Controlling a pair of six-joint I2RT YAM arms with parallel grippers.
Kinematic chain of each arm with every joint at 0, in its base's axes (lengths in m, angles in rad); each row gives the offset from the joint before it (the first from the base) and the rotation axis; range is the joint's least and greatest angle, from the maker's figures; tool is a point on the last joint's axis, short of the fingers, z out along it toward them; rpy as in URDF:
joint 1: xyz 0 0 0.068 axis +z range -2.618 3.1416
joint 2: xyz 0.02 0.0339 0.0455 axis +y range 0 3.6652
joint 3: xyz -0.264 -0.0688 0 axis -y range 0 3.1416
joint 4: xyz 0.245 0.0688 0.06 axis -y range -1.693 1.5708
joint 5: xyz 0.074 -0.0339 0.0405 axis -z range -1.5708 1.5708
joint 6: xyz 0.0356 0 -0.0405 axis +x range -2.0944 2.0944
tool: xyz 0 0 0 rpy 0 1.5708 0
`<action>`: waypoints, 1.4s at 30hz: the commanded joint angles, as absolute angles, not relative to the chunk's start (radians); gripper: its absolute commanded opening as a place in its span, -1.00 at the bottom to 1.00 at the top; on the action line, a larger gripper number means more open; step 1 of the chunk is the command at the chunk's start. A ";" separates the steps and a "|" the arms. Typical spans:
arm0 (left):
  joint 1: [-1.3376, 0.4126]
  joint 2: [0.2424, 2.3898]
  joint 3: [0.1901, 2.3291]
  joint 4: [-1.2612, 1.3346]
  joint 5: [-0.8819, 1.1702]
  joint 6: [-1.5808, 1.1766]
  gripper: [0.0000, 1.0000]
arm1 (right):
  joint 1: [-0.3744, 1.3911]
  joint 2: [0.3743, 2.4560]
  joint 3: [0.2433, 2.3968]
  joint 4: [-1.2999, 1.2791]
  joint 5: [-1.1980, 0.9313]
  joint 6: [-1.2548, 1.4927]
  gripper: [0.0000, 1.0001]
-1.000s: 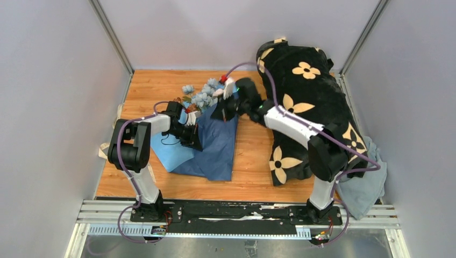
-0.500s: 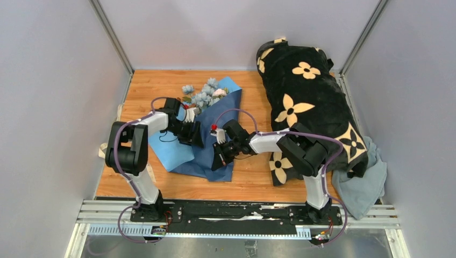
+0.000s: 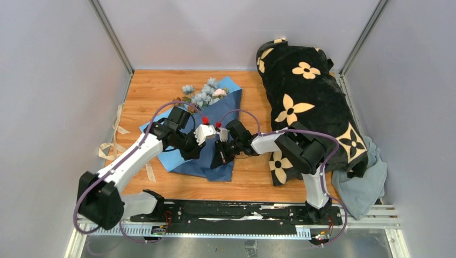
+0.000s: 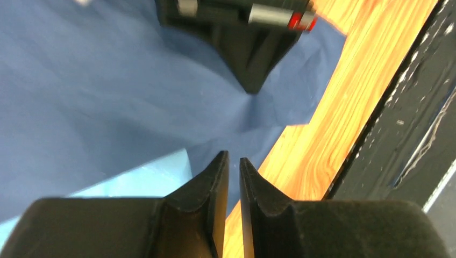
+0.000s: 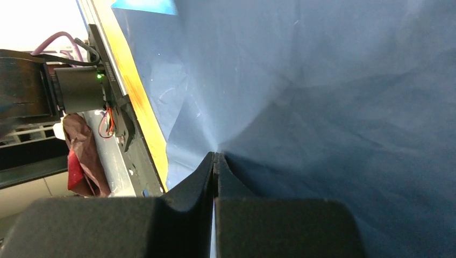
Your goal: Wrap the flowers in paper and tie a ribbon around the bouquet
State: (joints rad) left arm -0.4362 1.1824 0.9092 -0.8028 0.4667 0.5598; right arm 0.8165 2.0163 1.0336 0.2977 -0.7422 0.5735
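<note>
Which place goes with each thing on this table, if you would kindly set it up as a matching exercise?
Things:
1. flowers
2. ribbon
3. grey-blue cloth
4. paper

Places:
A. along the left edge of the table
B. at the right near corner, by the near end of the black blanket
C. in the middle of the table
D. at the far end of the paper

Pairs: 1-D, 2-A, 3-B, 4-C
</note>
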 commanded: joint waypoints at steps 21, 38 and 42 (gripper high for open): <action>-0.503 1.370 0.504 -0.703 -0.088 0.981 -0.60 | 0.782 2.083 0.924 0.313 -0.576 0.606 -1.00; 0.262 1.331 0.993 -0.581 0.247 0.263 0.70 | 0.796 2.091 0.982 0.280 -0.580 0.558 -1.00; 0.329 1.543 1.071 -0.549 0.294 0.134 0.99 | 0.800 2.085 1.000 0.287 -0.592 0.548 -1.00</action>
State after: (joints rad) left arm 0.2863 1.3712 1.0462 -0.5964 0.2012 0.3759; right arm 0.8040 2.0235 1.0035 0.3916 -0.7395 0.6315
